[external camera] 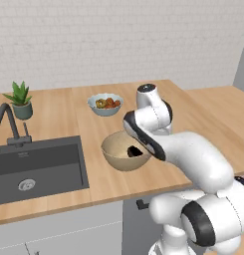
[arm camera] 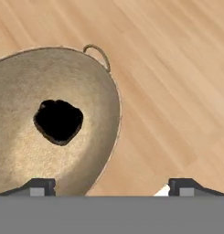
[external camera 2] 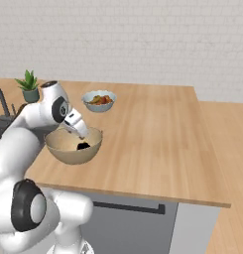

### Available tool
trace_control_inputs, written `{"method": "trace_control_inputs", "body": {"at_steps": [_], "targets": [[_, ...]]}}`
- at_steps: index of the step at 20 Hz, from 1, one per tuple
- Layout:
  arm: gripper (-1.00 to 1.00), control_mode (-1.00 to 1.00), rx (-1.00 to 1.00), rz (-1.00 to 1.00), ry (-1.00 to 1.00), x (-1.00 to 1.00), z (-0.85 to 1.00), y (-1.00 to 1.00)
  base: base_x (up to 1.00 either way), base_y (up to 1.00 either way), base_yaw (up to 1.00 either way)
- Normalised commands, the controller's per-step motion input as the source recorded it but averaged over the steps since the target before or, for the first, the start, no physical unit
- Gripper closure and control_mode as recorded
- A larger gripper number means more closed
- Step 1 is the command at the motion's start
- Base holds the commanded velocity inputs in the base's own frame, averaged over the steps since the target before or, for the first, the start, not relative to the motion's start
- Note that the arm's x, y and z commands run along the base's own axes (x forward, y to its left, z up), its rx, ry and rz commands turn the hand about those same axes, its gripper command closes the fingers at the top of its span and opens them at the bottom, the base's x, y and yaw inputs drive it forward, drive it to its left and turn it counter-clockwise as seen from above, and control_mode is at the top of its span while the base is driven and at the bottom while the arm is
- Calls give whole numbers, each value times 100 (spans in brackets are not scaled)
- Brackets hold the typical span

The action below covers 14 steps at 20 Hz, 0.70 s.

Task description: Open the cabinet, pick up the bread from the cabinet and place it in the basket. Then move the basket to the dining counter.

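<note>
The tan speckled basket (external camera: 113,148) (external camera 2: 68,151) (arm camera: 88,84) stands on the light-wood dining counter (external camera: 93,185) (external camera 2: 152,139) (arm camera: 177,91), right of the sink. The bread (external camera: 135,152) (external camera 2: 83,146) (arm camera: 58,121), a small dark lump, lies at the basket's bottom. My gripper (external camera 2: 83,134) (arm camera: 113,186) hangs open just above the basket's near rim. One fingertip (arm camera: 40,186) is over the inside, the other over the counter outside. Nothing is held. The cabinet is under the counter.
A dark-grey sink (external camera: 39,167) with a black tap (external camera: 11,124) is inset at the left. A potted plant (external camera: 21,99) (external camera 2: 30,85) and a pale bowl of fruit (external camera: 106,103) (external camera 2: 99,100) stand farther back. Bare wood stretches to the right of the basket.
</note>
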Motion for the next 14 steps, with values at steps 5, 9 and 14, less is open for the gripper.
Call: {"method": "trace_control_inputs", "body": {"at_steps": [5, 9, 14], "targets": [[-100, -100, -21, 37, -4, -81, 78, 14, 0, 0, 0], [-100, -100, 0, 43, -13, -100, 8, 0, 0, 0, 0], [-100, -100, 0, 40, -15, -100, 12, 1, 0, 0, 0]]}}
